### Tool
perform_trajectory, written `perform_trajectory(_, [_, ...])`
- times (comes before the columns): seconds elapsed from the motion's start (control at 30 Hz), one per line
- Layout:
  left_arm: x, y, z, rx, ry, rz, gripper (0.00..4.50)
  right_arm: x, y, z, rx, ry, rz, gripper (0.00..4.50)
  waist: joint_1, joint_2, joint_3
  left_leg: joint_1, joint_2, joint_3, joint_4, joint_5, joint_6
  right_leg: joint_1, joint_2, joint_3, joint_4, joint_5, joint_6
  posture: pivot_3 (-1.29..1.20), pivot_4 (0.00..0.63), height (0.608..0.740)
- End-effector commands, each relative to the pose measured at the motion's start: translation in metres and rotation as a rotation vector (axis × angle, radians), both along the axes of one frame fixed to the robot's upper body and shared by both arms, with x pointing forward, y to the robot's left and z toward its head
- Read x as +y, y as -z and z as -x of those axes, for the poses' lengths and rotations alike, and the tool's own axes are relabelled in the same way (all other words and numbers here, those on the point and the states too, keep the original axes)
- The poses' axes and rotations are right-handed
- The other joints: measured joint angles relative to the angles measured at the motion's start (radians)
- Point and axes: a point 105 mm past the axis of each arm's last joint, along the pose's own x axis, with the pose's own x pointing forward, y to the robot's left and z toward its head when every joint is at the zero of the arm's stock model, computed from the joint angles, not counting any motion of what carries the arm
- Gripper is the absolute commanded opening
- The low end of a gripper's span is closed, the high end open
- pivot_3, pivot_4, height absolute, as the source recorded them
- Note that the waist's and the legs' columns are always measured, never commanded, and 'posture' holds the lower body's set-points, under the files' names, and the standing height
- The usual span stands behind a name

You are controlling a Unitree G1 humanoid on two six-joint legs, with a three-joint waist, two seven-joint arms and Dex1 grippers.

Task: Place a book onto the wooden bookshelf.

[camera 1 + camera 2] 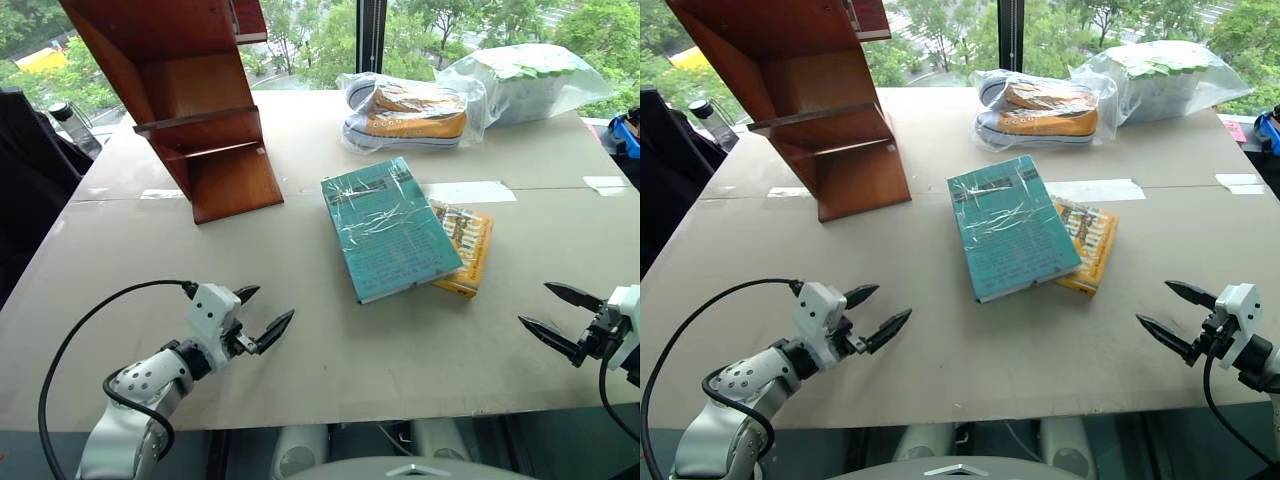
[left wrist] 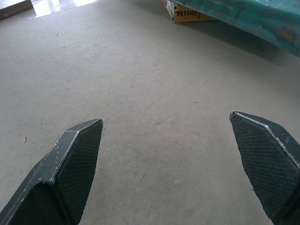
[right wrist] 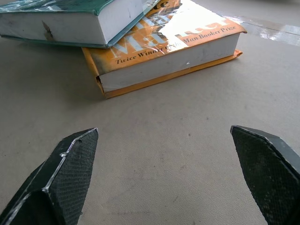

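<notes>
The teal-green book (image 1: 388, 227) in shiny clear wrap lies flat at the table's middle, its right part resting over a smaller yellow-orange book (image 1: 466, 248). The reddish-brown wooden bookshelf (image 1: 180, 100) leans at the back left of the table. My left gripper (image 1: 262, 313) hovers open near the front left edge, well short of the book. At the front right my right gripper (image 1: 548, 313) is open too, pointing toward both books; its wrist view shows the teal book (image 3: 70, 21) stacked on the orange one (image 3: 168, 51). Neither holds anything.
A pair of yellow sneakers in a clear bag (image 1: 410, 112) and a second plastic bag with a pale green item (image 1: 525, 80) sit at the back right. Tape strips (image 1: 470, 190) cross the cardboard-covered table (image 1: 300, 370). A dark bottle (image 1: 72, 125) stands off the left side.
</notes>
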Motion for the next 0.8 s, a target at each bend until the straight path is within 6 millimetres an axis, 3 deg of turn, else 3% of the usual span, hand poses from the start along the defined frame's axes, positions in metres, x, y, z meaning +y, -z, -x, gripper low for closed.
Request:
perform_trajectory(0.03, [-0.003, -0.013, 0.001, -0.051, 0.011, 0.005, 4.47, -0.003, -0.004, 0.000, -0.027, 0.009, -0.004, 4.50, 0.000, 0.000, 0.000, 0.000, 0.000, 0.000, 0.000, 0.000, 0.000, 0.000, 0.000, 0.000, 0.000, 0.000, 0.000, 0.00, 0.150, 0.693])
perform_trajectory(0.47, [-0.007, -0.024, -0.005, -0.068, 0.035, 0.074, 4.47, -0.005, 0.000, 0.004, -0.037, 0.000, 0.006, 4.50, 0.000, -0.001, 0.000, 0.000, 0.000, 0.000, 0.000, 0.000, 0.000, 0.000, 0.000, 0.000, 0.000, 0.000, 0.000, 0.00, 0.150, 0.693])
perform_trajectory(0.8, [-0.016, -0.023, -0.015, 0.034, 0.080, 0.203, 4.47, 0.009, -0.026, 0.010, -0.105, -0.035, -0.022, 4.50, 0.001, -0.001, 0.000, 0.000, 0.000, 0.000, 0.000, 0.000, 0.000, 0.000, 0.000, 0.000, 0.001, 0.000, 0.000, 0.00, 0.150, 0.693])
